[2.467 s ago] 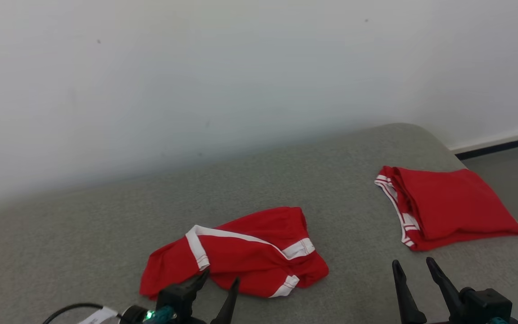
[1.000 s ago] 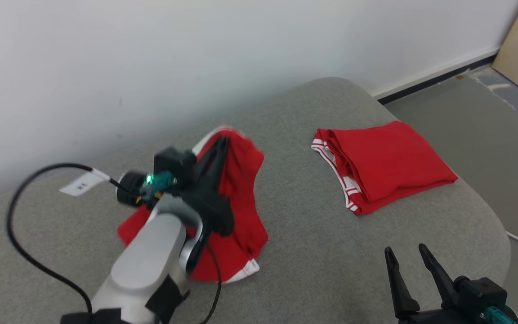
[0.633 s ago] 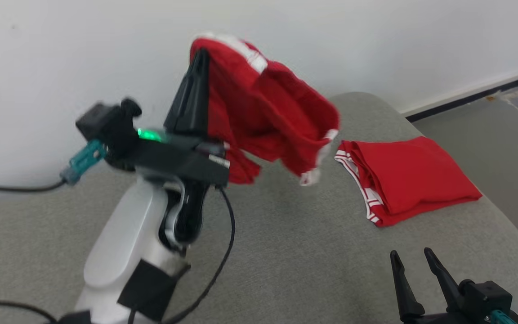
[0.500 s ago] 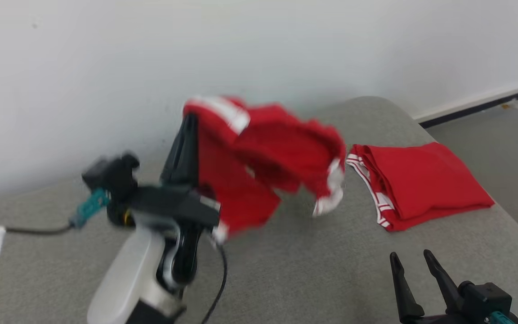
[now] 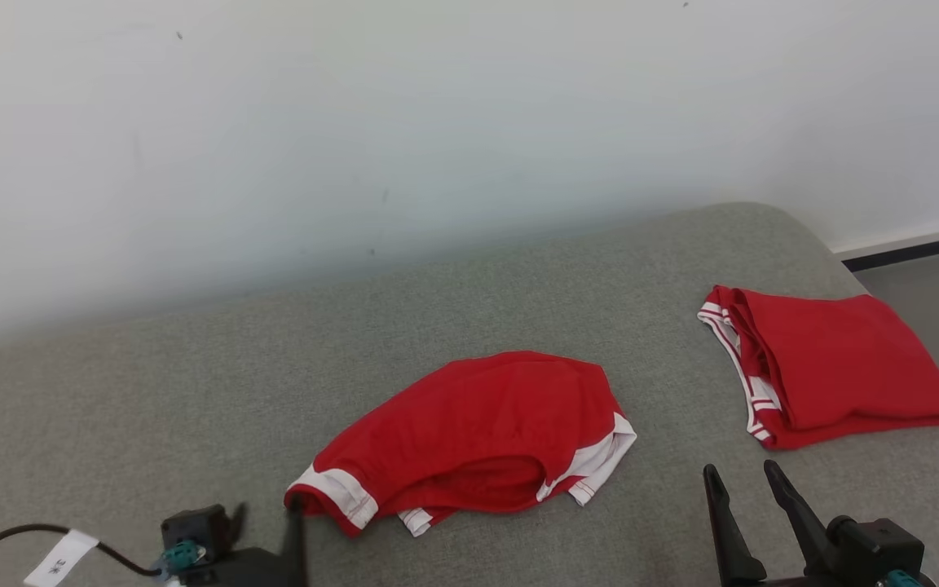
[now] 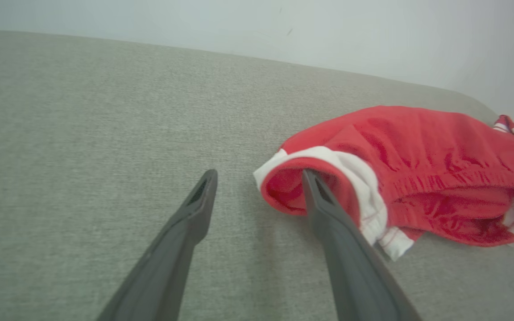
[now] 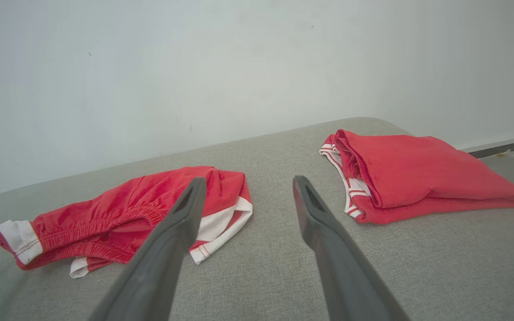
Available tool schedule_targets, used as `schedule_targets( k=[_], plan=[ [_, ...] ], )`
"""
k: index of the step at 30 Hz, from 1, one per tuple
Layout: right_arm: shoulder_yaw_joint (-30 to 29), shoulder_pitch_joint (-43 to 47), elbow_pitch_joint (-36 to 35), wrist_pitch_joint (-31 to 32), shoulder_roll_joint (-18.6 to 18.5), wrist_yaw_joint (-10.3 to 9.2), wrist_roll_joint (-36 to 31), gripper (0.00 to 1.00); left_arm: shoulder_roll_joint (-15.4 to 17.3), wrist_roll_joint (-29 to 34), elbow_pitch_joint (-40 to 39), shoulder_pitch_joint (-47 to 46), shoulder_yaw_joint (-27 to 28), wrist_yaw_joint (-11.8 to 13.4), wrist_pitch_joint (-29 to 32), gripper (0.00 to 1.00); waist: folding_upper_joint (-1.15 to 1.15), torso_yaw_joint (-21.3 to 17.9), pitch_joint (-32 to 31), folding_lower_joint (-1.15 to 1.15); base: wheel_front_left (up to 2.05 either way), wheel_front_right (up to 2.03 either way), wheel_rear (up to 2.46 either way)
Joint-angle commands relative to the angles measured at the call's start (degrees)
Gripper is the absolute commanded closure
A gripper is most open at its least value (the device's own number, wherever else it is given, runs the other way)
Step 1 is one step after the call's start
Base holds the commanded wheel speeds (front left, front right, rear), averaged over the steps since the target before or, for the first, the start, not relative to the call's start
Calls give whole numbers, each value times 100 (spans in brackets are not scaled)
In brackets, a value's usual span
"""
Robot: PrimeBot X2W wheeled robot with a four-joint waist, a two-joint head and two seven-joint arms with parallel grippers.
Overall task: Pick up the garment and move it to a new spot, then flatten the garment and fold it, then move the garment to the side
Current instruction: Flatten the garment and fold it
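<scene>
Garment (image 5: 478,416) lies crumpled, long axis left to right, just beyond my left gripper (image 6: 259,174). Its jaws stand apart, one finger (image 6: 328,218) at the cuff (image 6: 328,156). Right gripper (image 5: 738,469) gapes empty, farther off.

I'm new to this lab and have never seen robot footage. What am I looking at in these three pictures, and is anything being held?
This is a two-armed robot at a grey padded surface. The wide picture comes from a camera on its head. The other two come from cameras on its wrists, each looking along that arm's two dark fingers. On the surface lie a rumpled garment, red with white trim, and to its right a folded garment in the same colours. The left gripper is open. One fingertip seems to sit inside a white-hemmed opening of the rumpled garment, without pinching it. The right gripper is open and empty. Nothing is held.
</scene>
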Motion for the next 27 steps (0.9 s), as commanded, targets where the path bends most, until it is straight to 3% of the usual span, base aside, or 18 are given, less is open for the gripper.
schedule_targets(
  k=[1,6,7,10,15,27],
  plan=[
    [1,13,-4,-34,-1,-11,39,0,159,228,83,-68,-32,216,-40,0,0,53,-39,0,0,0,0],
    [-73,108,11,-54,-1,-11,43,0,289,459,-79,-88,-20,799,-110,0,0,139,-81,0,0,0,0],
    [-87,115,9,-55,-1,-11,44,0,285,458,-206,-82,-42,759,-107,0,0,155,-83,0,0,0,0],
    [-127,165,-1,-49,0,-11,38,0,90,325,-677,-49,-206,326,-36,0,0,207,-81,0,0,0,0],
    [-104,88,-30,-20,0,-11,11,0,-289,279,-1081,-13,-835,-237,531,0,0,130,-45,0,0,0,0],
    [-9,-52,-137,112,1,-11,-164,0,-628,233,-596,-487,-1550,-351,837,0,0,-998,222,0,0,0,0]
  ],
)
